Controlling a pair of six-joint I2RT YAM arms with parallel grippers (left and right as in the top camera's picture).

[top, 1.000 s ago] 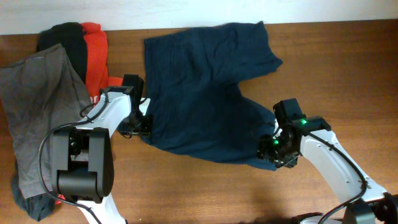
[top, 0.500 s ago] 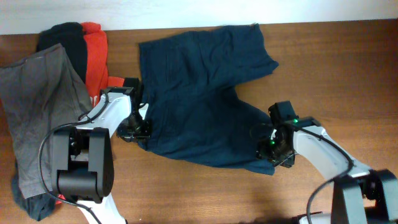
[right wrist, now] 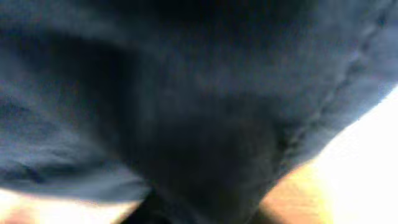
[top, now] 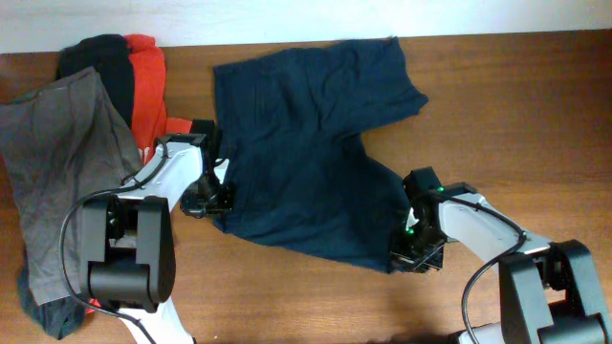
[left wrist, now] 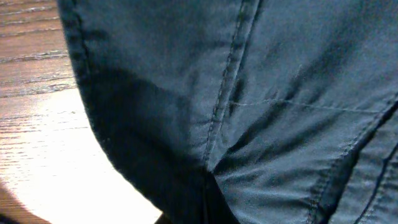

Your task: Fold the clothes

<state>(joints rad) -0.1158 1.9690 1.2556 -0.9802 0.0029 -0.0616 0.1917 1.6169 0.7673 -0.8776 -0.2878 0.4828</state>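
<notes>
The dark navy-blue shorts (top: 306, 143) lie spread on the wooden table (top: 535, 105), legs toward the right. My left gripper (top: 212, 199) is at their left edge and shut on the fabric; navy cloth (left wrist: 280, 93) fills the left wrist view and puckers into the jaws at the bottom. My right gripper (top: 409, 250) is at the lower right leg corner, closing on it; blurred dark cloth (right wrist: 155, 74) fills the right wrist view. The fingertips are hidden by fabric in both wrist views.
A pile at the left holds grey shorts (top: 57, 162), a red-orange top (top: 145, 86) and a black garment (top: 96, 57). The left arm's base (top: 124, 253) stands at the front left. Bare wood lies right of the shorts.
The shorts have been dragged left and toward the front edge. My right gripper has moved left and forward with the leg corner. My left gripper has shifted slightly toward the front with its edge.
</notes>
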